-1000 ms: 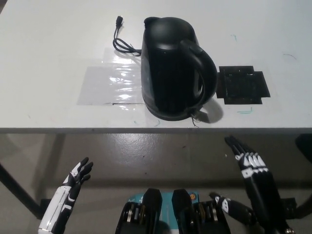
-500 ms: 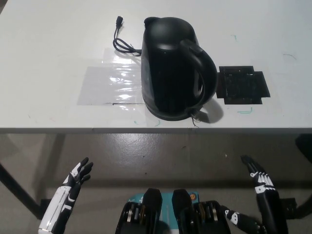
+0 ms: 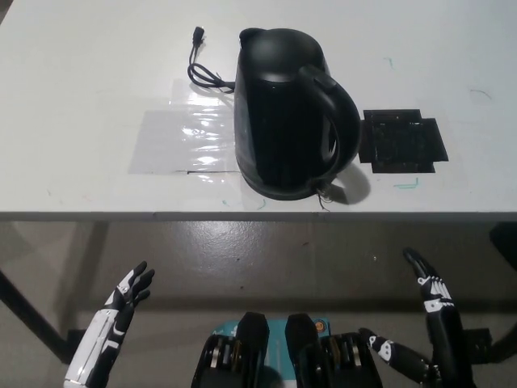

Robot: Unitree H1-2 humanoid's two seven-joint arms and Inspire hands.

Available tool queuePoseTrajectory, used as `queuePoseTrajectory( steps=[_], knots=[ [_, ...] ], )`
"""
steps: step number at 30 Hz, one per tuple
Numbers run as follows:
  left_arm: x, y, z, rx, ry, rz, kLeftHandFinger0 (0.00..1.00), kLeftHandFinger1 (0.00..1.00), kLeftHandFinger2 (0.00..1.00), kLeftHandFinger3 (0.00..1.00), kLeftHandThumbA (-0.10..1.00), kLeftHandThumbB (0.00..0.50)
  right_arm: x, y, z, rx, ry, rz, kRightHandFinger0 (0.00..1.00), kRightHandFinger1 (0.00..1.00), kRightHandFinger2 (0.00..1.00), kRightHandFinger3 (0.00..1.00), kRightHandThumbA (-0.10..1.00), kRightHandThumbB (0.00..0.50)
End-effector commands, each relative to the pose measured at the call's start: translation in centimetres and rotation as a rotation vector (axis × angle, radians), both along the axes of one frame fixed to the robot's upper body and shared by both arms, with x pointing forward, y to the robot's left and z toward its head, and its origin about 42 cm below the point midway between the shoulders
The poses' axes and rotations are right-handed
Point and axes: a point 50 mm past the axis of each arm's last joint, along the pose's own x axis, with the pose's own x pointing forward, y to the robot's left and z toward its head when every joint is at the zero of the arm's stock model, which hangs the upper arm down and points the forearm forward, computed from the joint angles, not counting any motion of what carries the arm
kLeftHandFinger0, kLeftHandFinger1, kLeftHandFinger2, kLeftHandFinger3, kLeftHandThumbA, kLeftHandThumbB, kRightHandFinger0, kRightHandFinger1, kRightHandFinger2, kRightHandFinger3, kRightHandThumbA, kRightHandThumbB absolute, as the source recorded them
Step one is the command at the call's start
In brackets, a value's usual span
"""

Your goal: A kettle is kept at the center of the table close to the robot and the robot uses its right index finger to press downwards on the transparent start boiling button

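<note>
Head view: kettle [image 3: 287, 113] well beyond robot hand [image 3: 432, 303]

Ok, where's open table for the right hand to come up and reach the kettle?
Bare table lies right of the kettle, along the front edge below the black pad, and across the far right. The left side holds clear film and the cord. The right hand and left hand sit below the table edge, both open.
</note>
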Motion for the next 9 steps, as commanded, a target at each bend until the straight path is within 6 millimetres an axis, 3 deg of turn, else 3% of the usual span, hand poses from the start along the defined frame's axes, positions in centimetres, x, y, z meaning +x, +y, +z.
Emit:
queuePoseTrajectory(
  steps=[1,9],
  knots=[
    [-0.52,-0.14,-0.08,-0.009,-0.023,-0.017,1.00,1.00,1.00,1.00,1.00,0.360,0.70,-0.16,0.88,0.093,-0.036,0.005,1.00,1.00,1.00,1.00,1.00,0.334],
    [-0.39,-0.11,-0.17,0.009,-0.015,-0.017,1.00,1.00,1.00,1.00,1.00,0.372,0.67,-0.40,0.48,0.091,-0.006,0.010,1.00,1.00,1.00,1.00,1.00,0.336]
  ],
)
